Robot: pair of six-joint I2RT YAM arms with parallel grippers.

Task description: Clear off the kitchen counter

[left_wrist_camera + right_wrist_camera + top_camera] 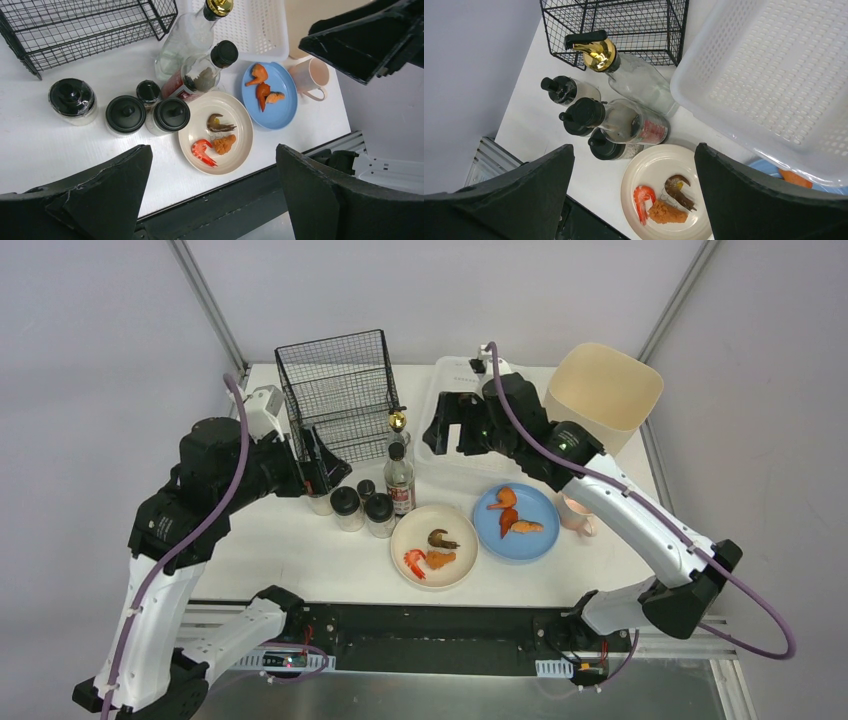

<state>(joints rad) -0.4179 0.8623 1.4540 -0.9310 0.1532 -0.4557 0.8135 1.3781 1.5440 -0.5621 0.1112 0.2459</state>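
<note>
Stretching from the arm bases to the back wall, the kitchen counter (290,555) is a matte white rectangle, with its widest bare patch at the near left, between the jars and the front edge. A black wire basket (340,390), boxy and open-topped, stands at the far left. Beside it along the far edge lies a white slotted plastic basket (447,375) with rounded corners, and a smooth beige bin (603,390) fills the far right corner. Two clear glass bottles rise between the baskets: a gold-capped bottle (398,425) and, just nearer, a black-capped sauce bottle (400,480). Squat clear jars (347,507) with knobbed black lids cluster to their left. A round cream plate (420,530) sits close to the front edge, carrying a red shrimp (414,562), a brown piece and an orange lump. Just beside it is a glossy blue plate (530,545) with orange pieces, then a pink mug (577,512) to its right. The left gripper (212,150) hangs above the jars at the wire basket's near corner, jaws wide apart and holding nothing. The right gripper (634,150) hovers over the slotted basket's near left rim, its jaws likewise spread and holding nothing.
</note>
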